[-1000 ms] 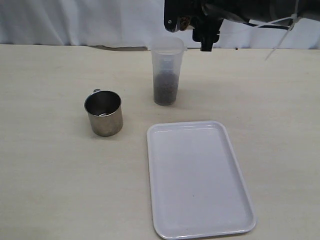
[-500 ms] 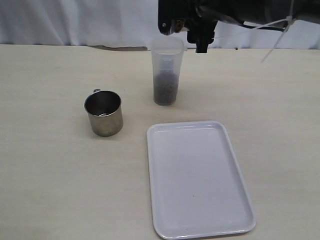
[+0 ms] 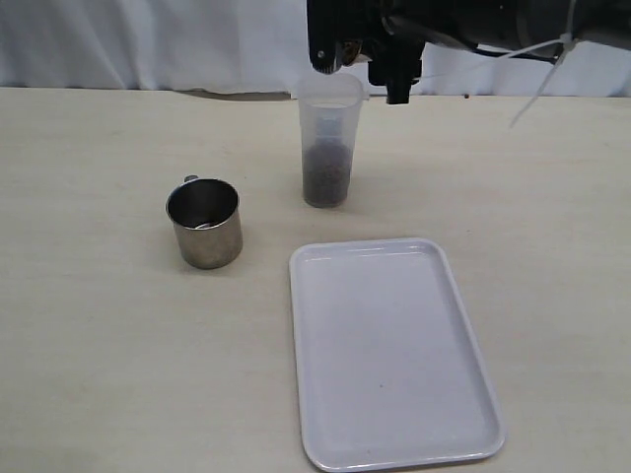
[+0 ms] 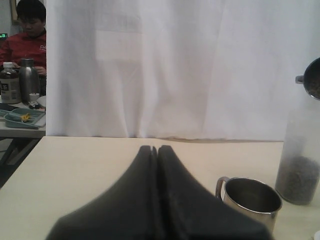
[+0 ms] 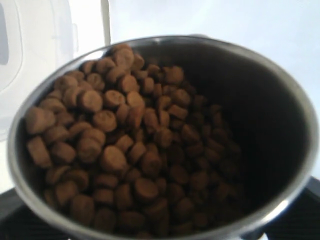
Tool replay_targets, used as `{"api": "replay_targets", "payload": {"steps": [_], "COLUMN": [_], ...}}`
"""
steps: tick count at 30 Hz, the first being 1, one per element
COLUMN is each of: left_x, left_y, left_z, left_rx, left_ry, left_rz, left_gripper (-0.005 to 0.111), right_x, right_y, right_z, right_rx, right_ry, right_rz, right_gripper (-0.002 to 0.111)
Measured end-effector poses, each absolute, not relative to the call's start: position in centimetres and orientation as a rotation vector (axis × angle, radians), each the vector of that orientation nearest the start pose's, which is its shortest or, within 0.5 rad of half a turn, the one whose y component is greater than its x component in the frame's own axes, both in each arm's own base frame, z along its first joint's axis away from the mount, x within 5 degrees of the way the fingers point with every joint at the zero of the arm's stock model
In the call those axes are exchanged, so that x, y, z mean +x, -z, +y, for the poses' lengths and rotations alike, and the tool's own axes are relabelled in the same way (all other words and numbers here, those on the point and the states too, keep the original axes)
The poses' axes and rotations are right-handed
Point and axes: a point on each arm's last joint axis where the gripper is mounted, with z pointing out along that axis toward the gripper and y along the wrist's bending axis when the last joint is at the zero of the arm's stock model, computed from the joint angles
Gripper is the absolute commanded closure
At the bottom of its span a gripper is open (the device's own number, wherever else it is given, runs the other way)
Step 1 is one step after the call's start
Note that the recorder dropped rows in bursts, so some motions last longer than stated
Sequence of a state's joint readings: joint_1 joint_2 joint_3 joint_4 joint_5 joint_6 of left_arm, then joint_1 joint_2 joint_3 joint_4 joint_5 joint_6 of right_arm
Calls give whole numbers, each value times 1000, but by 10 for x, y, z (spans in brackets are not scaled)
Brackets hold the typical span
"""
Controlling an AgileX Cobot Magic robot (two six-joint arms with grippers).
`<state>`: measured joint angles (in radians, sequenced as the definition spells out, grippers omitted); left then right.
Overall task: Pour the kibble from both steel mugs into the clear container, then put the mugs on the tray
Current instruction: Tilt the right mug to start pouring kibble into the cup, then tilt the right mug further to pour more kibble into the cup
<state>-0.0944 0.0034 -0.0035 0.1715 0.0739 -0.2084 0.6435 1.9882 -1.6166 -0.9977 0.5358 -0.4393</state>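
One steel mug [image 3: 204,223] stands empty and upright on the table, left of the clear container [image 3: 328,148]; the left wrist view shows this mug [image 4: 251,199] beside my shut left gripper [image 4: 154,147], apart from it. The container holds a low layer of kibble [image 3: 326,175]. My right gripper [image 3: 363,61] hangs just above the container's rim, shut on the second steel mug [image 5: 272,125], which is tilted and full of kibble [image 5: 125,145]. The white tray [image 3: 392,350] lies bare in front of the container.
A white curtain [image 3: 148,44] hangs behind the table's far edge. Past the table's end, the left wrist view shows a person in red [image 4: 27,35] at another table with bottles [image 4: 10,82].
My right gripper with the full mug has shifted a little to the left, over the container's mouth. The empty mug, container and tray have not moved.
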Motion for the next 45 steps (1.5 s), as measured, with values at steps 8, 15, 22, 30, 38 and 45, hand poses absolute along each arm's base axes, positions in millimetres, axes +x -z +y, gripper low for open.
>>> {"api": "replay_targets", "payload": {"steps": [8,15,22,30,38,45], "left_x": [56,56,56,56,56,56], "left_y": [-208,-208,-208,-208,-208,-208], "left_z": [-4,-4,-4,-4,-4,-4], "left_rx": [34,34,34,34,34,34], "left_ry": [94,94,94,94,94,94], "left_rz": [1557,1557,1557,1557,1557,1557], "left_gripper": [107,107,107,107,107,107], "right_x": [398,398,398,399,400,400], "right_y": [-257,-256,-256,-257,-259,-259], "right_z": [249,249,249,248,248,248], "right_rx": [-1782,-1815,-1840,-1856,-1871,-1890], "right_ry": [902,921,937,969,1002,1020], "right_rz": [1419,1392,1369,1338,1306,1282], "right_gripper": [103,103,103,103,103,103]}}
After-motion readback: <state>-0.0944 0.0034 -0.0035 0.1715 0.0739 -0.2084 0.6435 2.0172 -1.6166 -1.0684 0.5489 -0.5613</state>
